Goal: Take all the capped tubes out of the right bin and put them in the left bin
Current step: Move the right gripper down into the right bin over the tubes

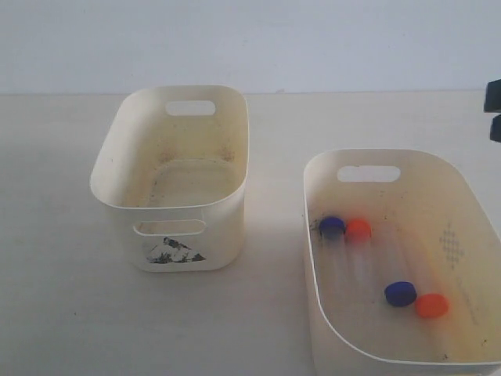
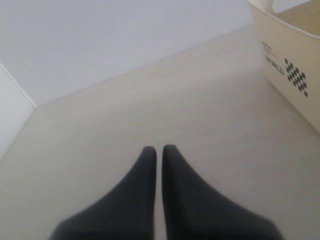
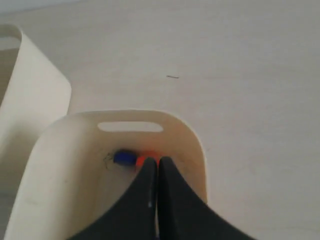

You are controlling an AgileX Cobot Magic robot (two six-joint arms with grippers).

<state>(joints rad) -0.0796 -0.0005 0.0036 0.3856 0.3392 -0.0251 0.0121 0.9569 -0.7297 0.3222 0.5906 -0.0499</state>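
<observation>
The right bin [image 1: 313,235] holds all four capped tubes lying on its floor: a blue cap [image 1: 332,227] and an orange-red cap [image 1: 358,229] near its slotted far wall, and another blue cap [image 1: 400,294] and orange-red cap [image 1: 431,305] nearer the front. The left bin [image 1: 117,188], with a dark sticker, is empty. My right gripper [image 3: 158,161] is shut and hovers over the right bin [image 3: 60,150], its tips beside the blue cap [image 3: 124,158] and partly covering the orange-red cap [image 3: 142,160]. My left gripper [image 2: 159,149] is shut above bare table.
In the left wrist view a cream bin wall [image 2: 280,55] printed "WORLD" with a checker mark stands off to one side. A dark arm part [image 1: 494,110] shows at the exterior view's right edge. A pale wall rises behind the table.
</observation>
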